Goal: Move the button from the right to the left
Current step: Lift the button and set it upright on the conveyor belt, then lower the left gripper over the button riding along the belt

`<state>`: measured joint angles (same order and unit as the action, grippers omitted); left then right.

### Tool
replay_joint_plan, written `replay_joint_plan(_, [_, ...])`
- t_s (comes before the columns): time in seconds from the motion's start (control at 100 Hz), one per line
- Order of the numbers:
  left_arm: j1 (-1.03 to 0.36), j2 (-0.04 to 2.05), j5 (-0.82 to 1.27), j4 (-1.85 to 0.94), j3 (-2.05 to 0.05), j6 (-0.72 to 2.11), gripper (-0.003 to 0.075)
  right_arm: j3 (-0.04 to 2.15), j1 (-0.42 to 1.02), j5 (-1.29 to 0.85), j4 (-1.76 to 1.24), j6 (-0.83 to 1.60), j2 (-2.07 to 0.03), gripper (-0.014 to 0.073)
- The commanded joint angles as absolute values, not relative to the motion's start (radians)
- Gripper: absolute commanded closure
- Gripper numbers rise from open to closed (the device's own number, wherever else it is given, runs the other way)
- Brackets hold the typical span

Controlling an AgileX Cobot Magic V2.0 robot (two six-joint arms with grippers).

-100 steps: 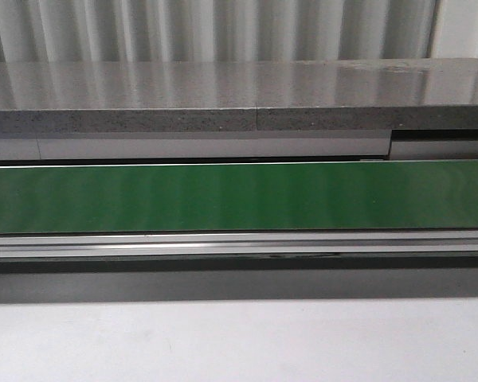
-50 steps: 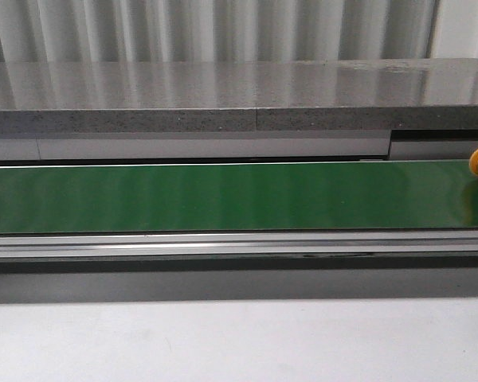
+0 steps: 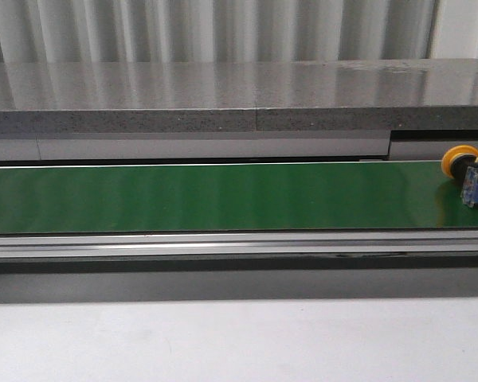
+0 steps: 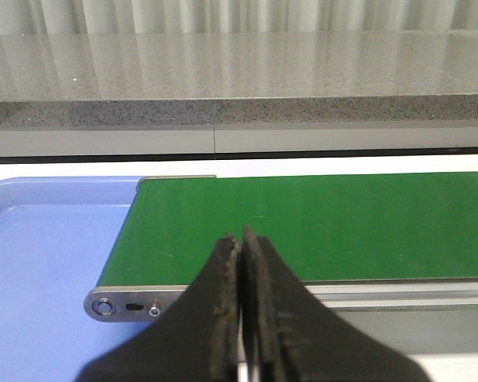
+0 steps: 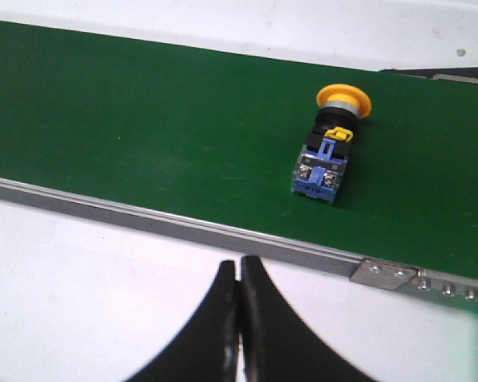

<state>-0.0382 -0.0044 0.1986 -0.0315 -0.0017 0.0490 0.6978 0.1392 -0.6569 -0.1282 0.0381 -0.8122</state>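
Button (image 3: pixel 470 172) lies on its side at your green belt's (image 3: pixel 223 197) far right end; both grippers, left (image 4: pixel 240 239) and right (image 5: pixel 239 267), are pinched closed, holding nothing.

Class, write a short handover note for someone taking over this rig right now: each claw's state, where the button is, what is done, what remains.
Left claw: shut, empty, poised over the left end of the green conveyor belt, next to the blue tray.
Right claw: shut, empty, hanging over the white table just in front of the belt's near rail.
Button: lying on its side at the far right end of the belt, yellow cap pointing away from the robot, untouched by either claw.
Done: button started leftward on the belt.
Left: the rest of the transfer, meaning getting the button to the left end, probably to the tray.
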Motion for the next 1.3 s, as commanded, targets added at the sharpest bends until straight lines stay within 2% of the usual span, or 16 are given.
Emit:
replay_joint_plan(0.0, [-0.037,-0.039,0.122,-0.036,0.023,0.038,0.0740,0.663,0.146,-0.568,-0.137,0.050,-0.720,0.0659])
replay_joint_plan(0.31, [-0.037,-0.039,0.121,-0.035,0.023,0.038,0.0740,0.480,0.146,-0.534,-0.137,0.051,-0.424,0.0659])
replay_joint_plan(0.56, [-0.037,-0.039,0.092,-0.035,0.023,0.038,0.0740,0.426,0.146,-0.483,-0.137,0.051,-0.248,0.0659])
replay_joint_plan(0.69, [-0.037,-0.039,0.035,-0.035,0.013,0.038,0.0740,0.426,0.146,-0.488,-0.137,0.051,-0.229,0.0659])
replay_joint_plan(0.81, [-0.037,-0.015,0.094,0.000,-0.057,0.046,0.0740,0.426,0.146,-0.490,-0.137,0.051,-0.229,0.0659])
replay_joint_plan(1.11, [-0.037,0.243,0.364,-0.010,-0.352,0.046,0.0740,0.426,0.146,-0.490,-0.137,0.051,-0.229,0.0659])
replay_joint_plan(1.24, [-0.037,0.339,0.341,-0.029,-0.383,0.046,0.0734,0.426,0.146,-0.490,-0.137,0.051,-0.229,0.0659])
replay_joint_plan(1.29, [-0.037,0.364,0.329,-0.055,-0.383,0.046,0.0707,0.426,0.146,-0.490,-0.137,0.051,-0.229,0.0659])
